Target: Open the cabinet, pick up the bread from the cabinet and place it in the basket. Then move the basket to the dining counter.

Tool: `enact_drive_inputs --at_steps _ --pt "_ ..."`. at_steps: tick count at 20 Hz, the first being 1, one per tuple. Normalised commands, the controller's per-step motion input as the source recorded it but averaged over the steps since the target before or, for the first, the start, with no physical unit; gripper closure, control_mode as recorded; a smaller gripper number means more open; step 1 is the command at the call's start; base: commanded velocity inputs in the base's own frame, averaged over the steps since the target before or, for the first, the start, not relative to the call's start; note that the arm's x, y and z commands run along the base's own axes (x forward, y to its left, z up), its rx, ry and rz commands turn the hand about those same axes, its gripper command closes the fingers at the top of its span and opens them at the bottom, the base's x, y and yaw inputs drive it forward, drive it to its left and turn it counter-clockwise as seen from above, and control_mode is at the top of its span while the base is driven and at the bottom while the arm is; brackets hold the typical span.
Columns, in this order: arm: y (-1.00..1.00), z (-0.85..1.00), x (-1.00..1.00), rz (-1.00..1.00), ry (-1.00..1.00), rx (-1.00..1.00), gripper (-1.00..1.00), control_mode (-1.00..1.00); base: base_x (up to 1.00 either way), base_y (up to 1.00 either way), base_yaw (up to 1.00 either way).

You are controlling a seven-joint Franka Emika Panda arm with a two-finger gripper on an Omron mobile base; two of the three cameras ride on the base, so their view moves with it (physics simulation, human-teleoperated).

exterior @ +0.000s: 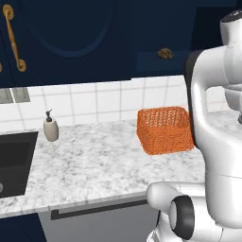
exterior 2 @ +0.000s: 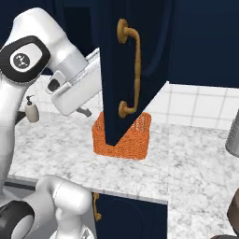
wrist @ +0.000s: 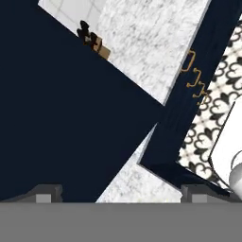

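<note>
the cabinet (exterior 2: 135, 56) is seen in the right base view with one navy door swung outward, its edge and curved gold handle (exterior 2: 133, 70) hanging in front of the orange basket (exterior 2: 135, 140); in the left base view the doors further left look shut. the tool (wrist: 120, 194) is held with its two tips wide apart and nothing between them, close against a dark navy panel in the hand view. the basket sits on the marble surface (exterior: 94, 165) near the tiled back wall, beneath the cabinet. the bread is not made out for certain; a small brown shape (exterior: 165, 53) on the dark cabinet above the basket, seen in the left base view, is a gold door handle, not the loaf. the step in hand is judged to be the finishing of the door opening or the start of the reach inside. to do it well, the door is best left fully swung clear, and the tool brought in level with the shelf, tips kept spread until they straddle the loaf. the open door is what stands in the way, since it hangs between the arm and the basket. a soap dispenser (exterior: 50, 126) stands near the black sink (exterior: 14, 160), well apart from the basket, and a grey vessel (exterior 2: 233, 135) is cut off at the right edge.
</note>
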Motion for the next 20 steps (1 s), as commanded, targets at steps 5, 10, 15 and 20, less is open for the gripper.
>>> enact_drive_inputs --at_steps 5,10,15,20 --pt "-1.0 0.0 -0.01 -0.07 0.12 0.01 -1.0 -1.0 0.0 0.0 0.0" --pt "-0.89 0.0 -0.01 0.0 0.04 0.0 -1.0 -1.0 0.0 0.0 0.0" --pt "0.59 -0.01 0.0 0.16 0.11 -0.06 -1.0 -1.0 0.0 0.0 0.0" --pt "0.88 0.04 -0.04 0.45 0.11 -0.08 -1.0 -1.0 0.0 0.0 0.0"
